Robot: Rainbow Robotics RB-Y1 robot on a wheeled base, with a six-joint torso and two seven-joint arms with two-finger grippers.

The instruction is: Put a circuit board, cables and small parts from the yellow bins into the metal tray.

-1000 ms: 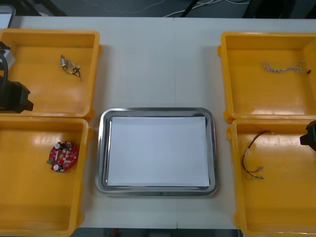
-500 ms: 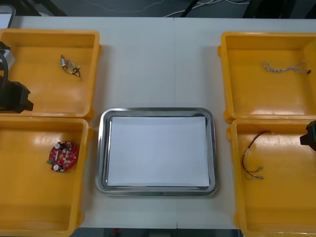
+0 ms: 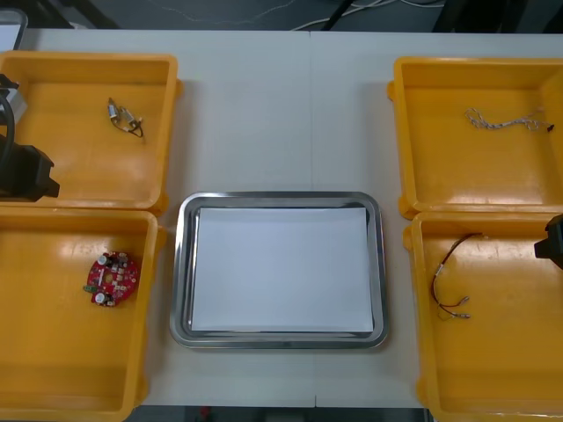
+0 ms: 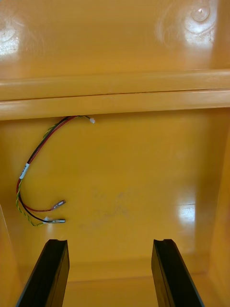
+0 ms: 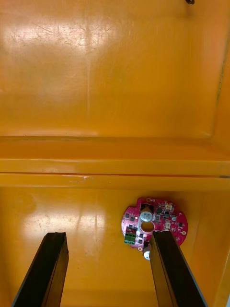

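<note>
Left pincer [image 5: 108,235] open, empty, finger [image 5: 168,268] hiding circuit board [image 5: 155,224] edge. Right pincer [image 4: 109,242] open, empty, near cable [image 4: 24,171].

Shiny rectangular metal tray [image 3: 179,264] sits mid-table toward front edge, flat white sheet [image 3: 280,268] inside it. Four yellow plastic bins: two left of tray, two right, one behind other on each side.
- far-left bin [image 3: 88,167]: small metal parts [image 3: 125,118]
- near-left bin [image 3: 62,352]: round red circuit board [image 3: 112,279]
- far-right bin [image 3: 475,176]: twisted blue and white cable [image 3: 501,120]
- near-right bin [image 3: 501,352]: red and yellow cable [image 3: 450,277], on side nearer tray
</note>
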